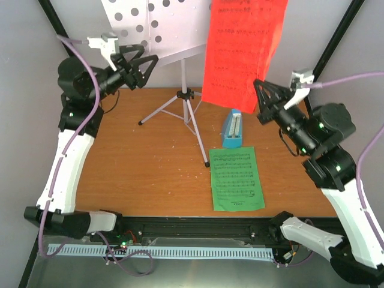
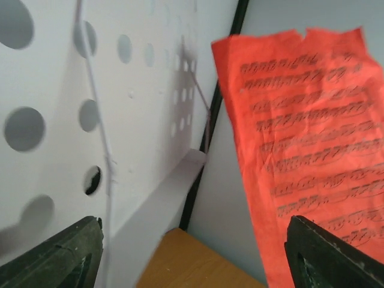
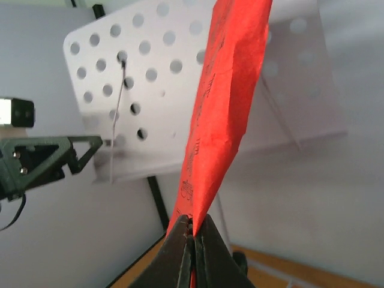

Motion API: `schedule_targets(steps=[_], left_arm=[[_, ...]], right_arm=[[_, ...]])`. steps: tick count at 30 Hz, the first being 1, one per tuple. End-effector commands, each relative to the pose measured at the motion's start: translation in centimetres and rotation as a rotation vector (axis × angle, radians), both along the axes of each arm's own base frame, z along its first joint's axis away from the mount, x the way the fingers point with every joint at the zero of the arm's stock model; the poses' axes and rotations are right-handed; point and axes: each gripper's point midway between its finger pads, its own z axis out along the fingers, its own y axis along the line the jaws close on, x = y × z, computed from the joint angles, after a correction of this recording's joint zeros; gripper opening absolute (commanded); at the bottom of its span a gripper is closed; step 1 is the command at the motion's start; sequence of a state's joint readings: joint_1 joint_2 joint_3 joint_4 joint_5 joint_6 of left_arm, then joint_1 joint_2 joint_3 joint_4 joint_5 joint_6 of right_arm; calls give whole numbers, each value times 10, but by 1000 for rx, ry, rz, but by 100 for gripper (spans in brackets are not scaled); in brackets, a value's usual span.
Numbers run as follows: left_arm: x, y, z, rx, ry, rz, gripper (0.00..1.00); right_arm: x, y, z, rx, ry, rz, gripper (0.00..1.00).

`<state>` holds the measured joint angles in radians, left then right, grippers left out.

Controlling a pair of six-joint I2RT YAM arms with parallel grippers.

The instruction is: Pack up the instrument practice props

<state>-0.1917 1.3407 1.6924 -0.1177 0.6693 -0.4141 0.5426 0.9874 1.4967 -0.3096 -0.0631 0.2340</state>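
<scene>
At the upper left of the top view, the left pincer (image 1: 143, 65) stands wide with nothing between its fingers. It sits just beside the lower left edge of the perforated tray of the music stand (image 1: 150, 27). Its wrist view shows the tray's lip close ahead and the red page (image 2: 306, 138) off to the right, apart from both fingers.

The red page hangs in the air at the upper middle of the top view, in front of the tray's right part. Its long axis runs roughly top to bottom. The right pincer (image 3: 193, 240) is clamped on its right edge near the bottom, so the sheet rises from the pincer and leans toward the stand.

Below it, the blue metronome (image 1: 233, 129) stands on the surface (image 1: 144, 174). The green page (image 1: 237, 179) lies flat just in front of it, its long axis pointing toward the arms' bases. Both sit down and to the left of the right pincer, well apart from the left one. The right arm is therefore the nearer one for laying the red sheet down, probably by tipping it forward and lowering it.
</scene>
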Motion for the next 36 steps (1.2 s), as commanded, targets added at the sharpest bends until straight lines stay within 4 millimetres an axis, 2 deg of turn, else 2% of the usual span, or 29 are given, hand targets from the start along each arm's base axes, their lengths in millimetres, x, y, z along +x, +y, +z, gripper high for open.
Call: schedule_targets(steps=[1,4,6,8,12,14,16,18,25,29,30,33,34,36], left_arm=[[-45,-3,12,-21,-114,-84,85],[-62,-4,-16,-25,-74,-129,87],[-65,-3,-44,-42,-29,-129,87],[-73,6,-61,-101,9,-89,87],[-80,10,-94,-161,87,-87,86],[-77,9,-113,-165,142,-92,85],[-70,9,-132,-157,203,-77,85],[-66,9,-148,-152,246,-63,85],[-57,7,-197,-158,360,-59,85],[-46,3,-222,-193,451,-67,83],[-43,1,-225,-205,459,-69,82],[-33,-21,-236,-194,491,-88,82],[-29,-31,-240,-183,503,-98,81],[-19,-50,-252,-165,535,-113,81]], right_arm=[[-19,2,-71,-6,221,83,3],[-18,5,-144,-11,405,91,3],[-19,10,-196,-34,540,104,3],[-21,14,-254,-66,702,107,3],[-33,14,-348,-115,992,86,3],[-37,9,-383,-119,1080,49,3],[-37,-3,-411,-112,1149,-49,3],[-38,-15,-433,-107,1203,-136,3],[-53,-49,-489,-209,1368,-348,3],[-57,-75,-496,-257,1387,-504,3],[-55,-77,-494,-249,1379,-517,3],[-51,-77,-492,-224,1368,-538,4],[-50,-78,-492,-224,1369,-549,9],[-48,-80,-493,-228,1368,-567,28]])
